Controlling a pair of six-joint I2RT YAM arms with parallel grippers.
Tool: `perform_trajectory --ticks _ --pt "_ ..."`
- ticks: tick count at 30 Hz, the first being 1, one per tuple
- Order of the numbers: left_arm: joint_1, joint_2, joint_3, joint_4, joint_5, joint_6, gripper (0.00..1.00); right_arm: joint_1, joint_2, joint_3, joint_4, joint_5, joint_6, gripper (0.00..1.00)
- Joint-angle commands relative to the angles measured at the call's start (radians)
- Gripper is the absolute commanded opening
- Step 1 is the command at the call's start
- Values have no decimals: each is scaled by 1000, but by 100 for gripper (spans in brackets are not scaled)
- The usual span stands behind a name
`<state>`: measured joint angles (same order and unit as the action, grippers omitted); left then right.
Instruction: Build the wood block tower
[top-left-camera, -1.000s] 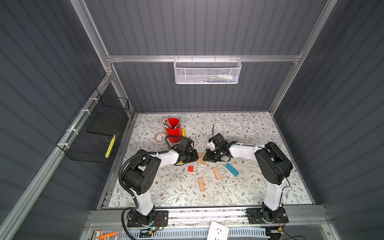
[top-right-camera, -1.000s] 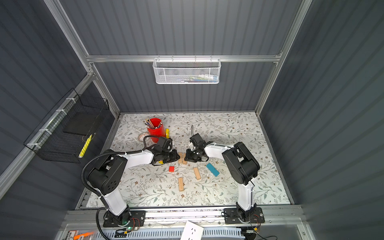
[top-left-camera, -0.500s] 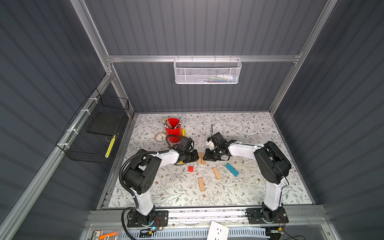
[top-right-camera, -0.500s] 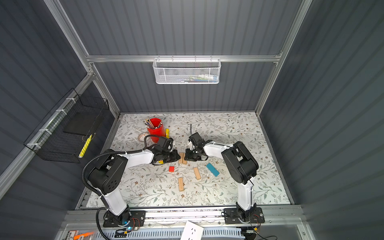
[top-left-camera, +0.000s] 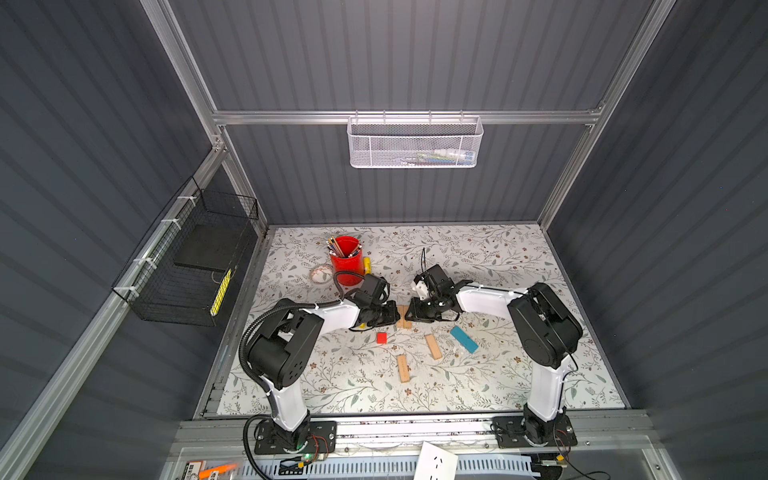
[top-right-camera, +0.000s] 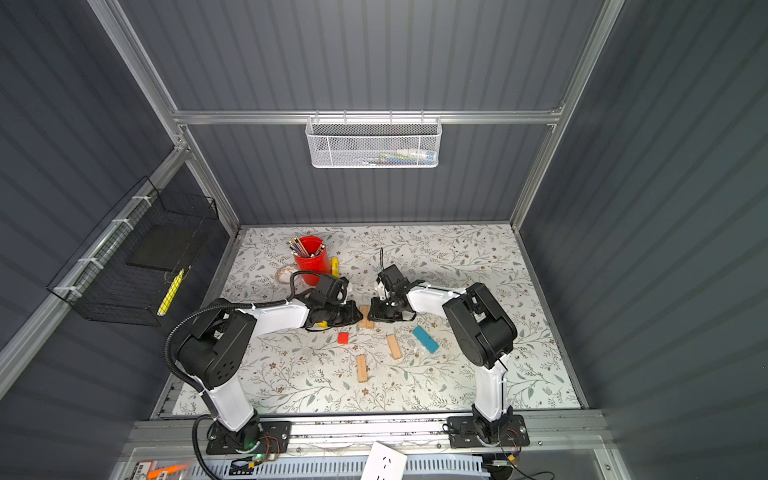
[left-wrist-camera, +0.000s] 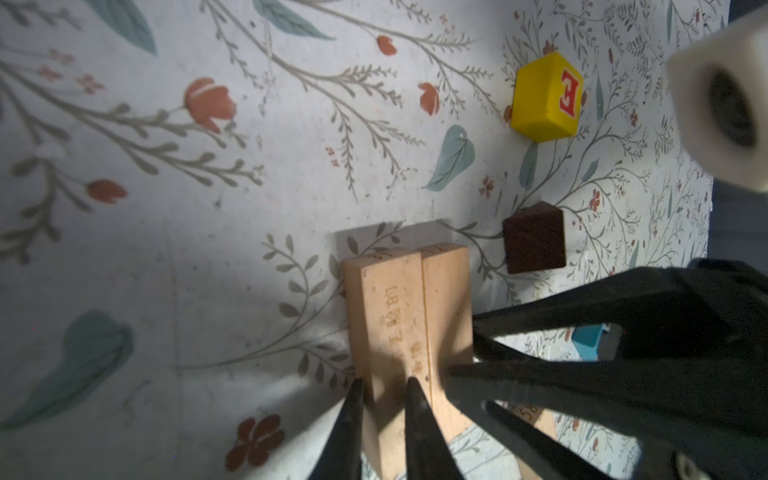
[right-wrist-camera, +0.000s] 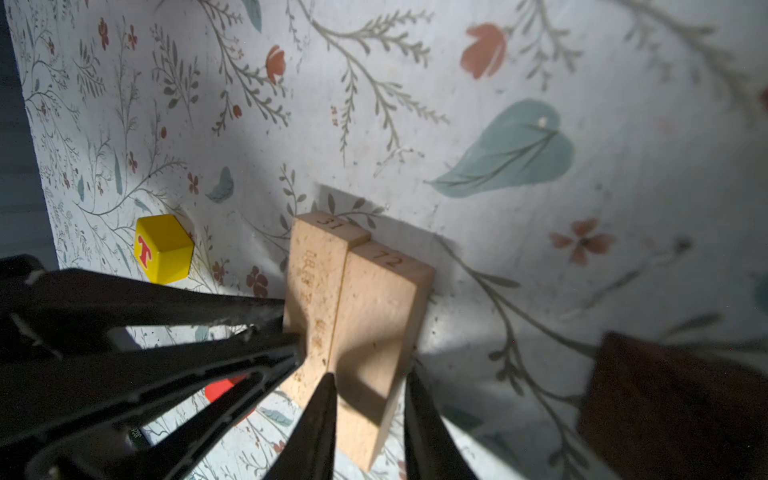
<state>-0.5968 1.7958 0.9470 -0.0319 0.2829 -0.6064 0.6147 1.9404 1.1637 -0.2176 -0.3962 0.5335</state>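
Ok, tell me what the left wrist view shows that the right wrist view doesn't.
Left wrist only: the yellow cube lettered E, the dark brown peaked piece seen sharply, a corner of the blue plank. Right wrist only: the yellow cube lettered T, a sliver of the red cube. Both: the two tan planks side by side, left fingers astride one, right fingers astride the other. A blurred dark brown shape in the right wrist view may be the peaked piece too.

Left arm (top-left-camera: 336, 316) and right arm (top-left-camera: 486, 298) low, stretched inward, tips nearly meeting at centre. Left gripper (left-wrist-camera: 384, 380) straddles left tan plank (left-wrist-camera: 386, 316); right gripper (right-wrist-camera: 370, 374) fingers flank right tan plank (right-wrist-camera: 374, 307), contact unclear.
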Motion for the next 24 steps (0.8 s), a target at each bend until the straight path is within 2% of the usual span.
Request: perform_trajectory --ticks 1,2,9,14,16,18,22,24 --pt "-6 -10 17 -38 -21 -3 24 -1 -33 1 -24 6 -21 35" --pt "-6 -16 20 -44 -30 -1 26 -2 -40 0 -25 8 -24 37" --pt "-5 -79 33 -89 -95 8 28 -2 -113 -21 -35 15 -37 47" --pt "-6 -157 10 -103 -113 -8 31 0 -192 -62 -64 51 -38 58" --pt "-6 -197 -9 -111 -119 -23 33 -1 -228 -82 -77 99 -33 65" --pt "-10 -239 -31 -121 -125 -39 35 1 -251 -99 -83 92 -34 68" --pt "-28 -327 -54 -197 -185 -65 36 28 -294 -131 -99 149 -29 69" --pt "-40 -372 -76 -207 -193 -82 36 36 -295 -138 -97 123 -13 67"
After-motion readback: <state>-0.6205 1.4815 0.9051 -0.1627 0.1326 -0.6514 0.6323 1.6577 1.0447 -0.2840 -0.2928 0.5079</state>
